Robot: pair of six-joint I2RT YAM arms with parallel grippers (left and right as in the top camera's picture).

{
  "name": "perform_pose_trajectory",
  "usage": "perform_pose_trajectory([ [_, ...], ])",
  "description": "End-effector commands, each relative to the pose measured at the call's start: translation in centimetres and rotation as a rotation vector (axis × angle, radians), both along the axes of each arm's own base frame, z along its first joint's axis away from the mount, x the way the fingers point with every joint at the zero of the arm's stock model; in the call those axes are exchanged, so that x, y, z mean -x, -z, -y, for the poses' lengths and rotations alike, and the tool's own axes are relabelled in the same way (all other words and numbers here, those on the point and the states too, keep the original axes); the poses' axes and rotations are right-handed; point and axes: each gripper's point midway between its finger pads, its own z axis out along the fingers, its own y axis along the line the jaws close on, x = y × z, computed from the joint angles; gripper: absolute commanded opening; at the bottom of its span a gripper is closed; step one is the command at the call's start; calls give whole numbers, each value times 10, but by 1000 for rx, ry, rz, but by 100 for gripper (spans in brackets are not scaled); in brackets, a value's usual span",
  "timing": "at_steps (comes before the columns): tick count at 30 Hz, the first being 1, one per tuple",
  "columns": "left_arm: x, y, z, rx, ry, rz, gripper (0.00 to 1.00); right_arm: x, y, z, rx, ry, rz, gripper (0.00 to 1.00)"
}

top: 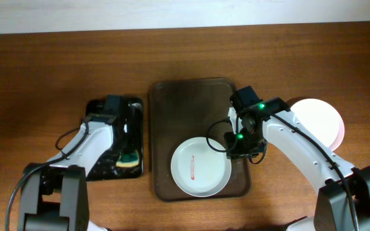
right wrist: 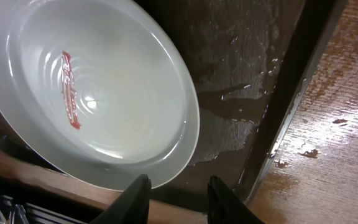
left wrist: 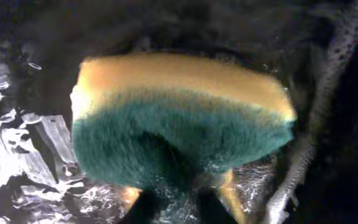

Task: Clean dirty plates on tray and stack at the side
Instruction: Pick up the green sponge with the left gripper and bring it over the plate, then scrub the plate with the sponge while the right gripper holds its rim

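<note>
I am holding my right fingers (right wrist: 178, 182) a little apart with nothing between them, hovering low over the tray (top: 166, 102) just beside the rim of the plate (top: 201, 167). That plate is lying flat in the half of the tray nearer to me, midway between its left and right sides, and it is showing 1 red smear (right wrist: 69, 90) near its centre. Wet patches (right wrist: 229, 134) are glistening on the tray floor next to it. A 2nd plate (top: 320, 119) is sitting on the table (top: 44, 64) right of the tray, partly under my right arm. My left fingers (left wrist: 176, 200) are reaching into the black tray (top: 95, 109) at the yellow-and-green sponge (left wrist: 179, 118); they are gripping it.
</note>
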Motion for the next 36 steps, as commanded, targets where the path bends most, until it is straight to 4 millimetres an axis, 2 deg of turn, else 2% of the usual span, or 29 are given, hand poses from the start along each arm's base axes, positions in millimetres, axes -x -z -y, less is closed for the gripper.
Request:
perform_pose_trajectory([
  [1,24,18,-2,-4,6,-70,0,1,-1,0,-9,-5,-2,32],
  [3,7,-10,0,-2,45,-33,0,2,2,0,-8,-5,-4,32],
  [5,-21,-76,4,0,122,58,0,0,14,0,-16,0,17,33],
  [7,-34,-128,15,34,157,141,0,-2,27,-1,-24,-1,41,36],
  [9,-35,-152,41,136,200,188,0,3,48,6,4,55,40,36],
  [10,-31,-153,56,195,227,180,0,8,61,7,3,76,41,35],
  [11,-26,-154,69,238,255,171,0,12,70,9,3,92,40,30],
  [12,-24,-152,76,235,279,168,0,18,78,8,-12,120,32,18],
  [14,-22,-149,86,237,302,162,0,17,85,0,-68,131,51,4],
  [15,-21,-146,91,244,307,154,0,11,84,-2,-78,130,73,4],
  [17,-6,-125,120,302,324,95,0,-1,78,-3,-73,131,109,4],
  [18,4,-103,150,359,326,56,0,-3,78,-2,-64,156,110,4],
  [20,23,-68,186,415,327,-9,0,-3,78,-2,-64,157,110,4],
  [21,38,-50,217,498,369,-58,0,-3,78,-1,-57,158,113,4],
  [22,47,-39,229,514,372,-102,0,-3,78,-1,-57,158,113,4],
  [25,74,4,243,460,307,-242,0,-3,78,-1,-57,158,112,4],
  [27,86,35,236,397,276,-322,0,-1,79,0,-54,158,105,4],
  [28,80,50,213,277,246,-311,0,1,79,1,-49,159,96,4],
  [29,69,55,191,172,224,-269,0,2,79,1,-46,159,93,4],
  [32,35,49,123,-79,138,-163,0,1,80,5,-28,182,91,4],
  [34,17,37,89,-215,136,-95,0,1,80,5,-28,182,91,4],
  [36,9,27,65,-346,135,-49,0,1,80,5,-28,182,91,4],
])
